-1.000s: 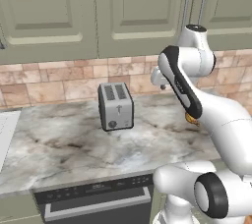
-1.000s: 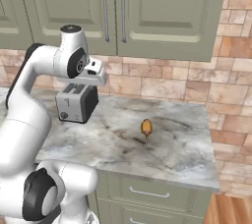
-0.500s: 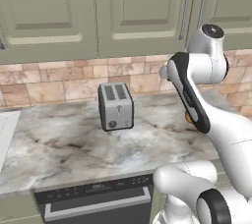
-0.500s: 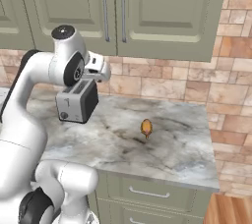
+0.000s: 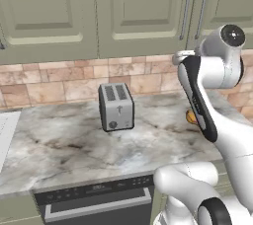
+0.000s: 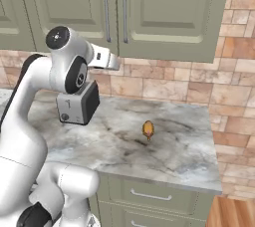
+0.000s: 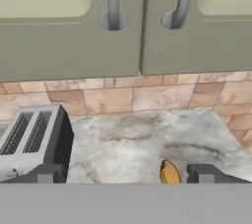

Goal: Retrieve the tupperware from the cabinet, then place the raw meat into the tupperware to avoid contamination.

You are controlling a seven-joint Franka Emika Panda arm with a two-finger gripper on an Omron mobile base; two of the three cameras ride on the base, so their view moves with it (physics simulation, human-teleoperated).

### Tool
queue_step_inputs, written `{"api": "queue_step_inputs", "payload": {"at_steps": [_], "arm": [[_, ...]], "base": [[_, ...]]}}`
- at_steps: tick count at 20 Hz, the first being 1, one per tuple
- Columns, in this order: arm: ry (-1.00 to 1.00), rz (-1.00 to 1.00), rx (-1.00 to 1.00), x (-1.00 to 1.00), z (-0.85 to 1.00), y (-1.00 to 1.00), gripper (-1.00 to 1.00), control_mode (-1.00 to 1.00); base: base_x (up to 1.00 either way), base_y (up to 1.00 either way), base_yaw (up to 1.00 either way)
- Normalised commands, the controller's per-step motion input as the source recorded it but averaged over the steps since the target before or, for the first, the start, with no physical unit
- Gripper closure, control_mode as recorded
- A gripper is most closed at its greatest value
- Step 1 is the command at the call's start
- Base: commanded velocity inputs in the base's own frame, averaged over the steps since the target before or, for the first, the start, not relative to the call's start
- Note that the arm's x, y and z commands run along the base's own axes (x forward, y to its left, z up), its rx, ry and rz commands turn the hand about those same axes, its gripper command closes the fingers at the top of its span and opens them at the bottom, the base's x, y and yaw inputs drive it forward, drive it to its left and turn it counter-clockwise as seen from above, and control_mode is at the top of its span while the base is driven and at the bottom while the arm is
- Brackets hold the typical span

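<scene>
Seemingly spread fingers (image 7: 125, 175), raw meat (image 7: 170, 172) between them, below.

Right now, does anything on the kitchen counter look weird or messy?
Only the raw meat: it lies bare on the marble counter, right of the toaster, with no box under it. Nothing is spilled or tipped, and the cabinet is shut.

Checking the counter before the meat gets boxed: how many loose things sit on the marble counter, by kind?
Toaster: 1
Raw meat: 1
Total: 2, both on the counter under the closed cabinet.
</scene>
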Motion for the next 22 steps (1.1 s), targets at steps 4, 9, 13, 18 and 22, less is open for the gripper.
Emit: {"api": "queue_step_inputs", "payload": {"at_steps": [4, 9, 13, 18, 22], "arm": [[-0.25, -0.13, 0.0, -0.1, 0.71, -0.2, -1.0, -1.0], [-0.26, -0.07, 0.0, -0.23, 0.77, -0.04, -1.0, -1.0], [-0.14, -0.01, 0.01, -0.26, 0.43, 0.07, -1.0, -1.0], [-0.01, 0.05, 0.01, -0.17, 0.22, 0.09, -1.0, -1.0], [0.06, 0.05, 0.0, -0.12, 0.14, 0.22, -1.0, -1.0]], "base": [[0.0, 0.0, 0.0], [0.0, 0.0, 0.0], [0.0, 0.0, 0.0], [0.0, 0.0, 0.0], [0.0, 0.0, 0.0]]}}
